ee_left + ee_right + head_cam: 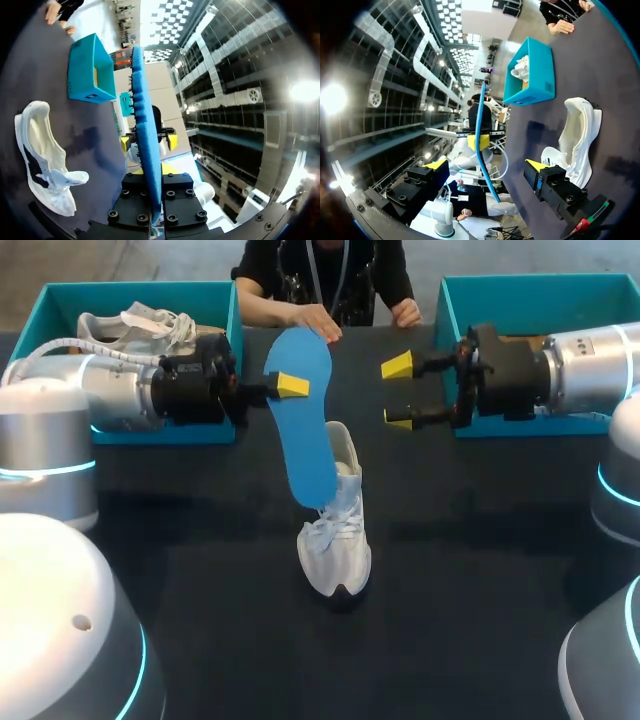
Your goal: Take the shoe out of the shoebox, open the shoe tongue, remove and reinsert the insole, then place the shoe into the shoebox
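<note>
White shoe (337, 540) stands mid-table, toe toward the robot and heel away. Above it, the left gripper (291, 386) clamps the blue insole (305, 420) across its far half. The insole's long axis runs nearly level, and its near end is in the air well above the shoe, not inside it. The right gripper (398, 393) hangs just beside the insole, jaws wide and empty. Seating the insole likely means lowering it and sliding it toe-ward, a job for the left arm.
</note>
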{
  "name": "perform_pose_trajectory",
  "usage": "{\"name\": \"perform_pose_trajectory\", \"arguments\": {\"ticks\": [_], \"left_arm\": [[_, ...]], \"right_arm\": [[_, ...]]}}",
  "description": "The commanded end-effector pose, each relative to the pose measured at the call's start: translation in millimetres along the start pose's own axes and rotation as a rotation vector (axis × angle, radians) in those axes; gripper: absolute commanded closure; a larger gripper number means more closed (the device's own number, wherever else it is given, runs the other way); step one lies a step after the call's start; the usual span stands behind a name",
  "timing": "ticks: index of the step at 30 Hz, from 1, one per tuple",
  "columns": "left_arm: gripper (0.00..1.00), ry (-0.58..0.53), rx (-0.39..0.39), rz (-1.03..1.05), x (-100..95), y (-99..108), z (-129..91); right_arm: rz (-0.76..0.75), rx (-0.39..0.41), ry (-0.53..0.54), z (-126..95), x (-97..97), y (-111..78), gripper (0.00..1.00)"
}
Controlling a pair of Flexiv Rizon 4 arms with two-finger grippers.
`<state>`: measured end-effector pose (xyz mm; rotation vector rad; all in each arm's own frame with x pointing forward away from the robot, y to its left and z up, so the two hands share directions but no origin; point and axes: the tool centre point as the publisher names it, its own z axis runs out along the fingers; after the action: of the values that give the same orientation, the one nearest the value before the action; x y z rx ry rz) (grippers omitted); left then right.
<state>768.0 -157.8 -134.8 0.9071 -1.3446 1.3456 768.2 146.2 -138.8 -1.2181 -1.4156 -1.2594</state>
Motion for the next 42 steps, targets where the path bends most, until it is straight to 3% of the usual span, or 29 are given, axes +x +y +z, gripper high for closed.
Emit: {"name": "perform_pose_trajectory", "arguments": {"ticks": [1, 5, 16, 28, 42], "left_arm": [[1.00, -0.011, -0.068, 0.150, -5.6, -5, -6], [1.00, -0.108, -0.154, 0.408, -12.5, -3, -10], [1.00, -0.198, -0.151, 1.022, -14.5, -15, -18], [1.00, -0.160, -0.048, 1.488, 1.1, -28, -17], [1.00, -0.041, -0.158, 2.011, -3.0, -30, -15]], "right_arm": [[0.000, 0.000, -0.001, 2, -0.5, 1.0, 0.00], [0.000, 0.000, -0.001, 2, -0.5, 1.0, 0.00], [0.000, 0.000, -0.001, 2, -0.5, 1.0, 0.00], [0.000, 0.000, -0.001, 2, -0.5, 1.0, 0.00], [0.000, 0.000, -0.001, 2, -0.5, 1.0, 0.00]]}}
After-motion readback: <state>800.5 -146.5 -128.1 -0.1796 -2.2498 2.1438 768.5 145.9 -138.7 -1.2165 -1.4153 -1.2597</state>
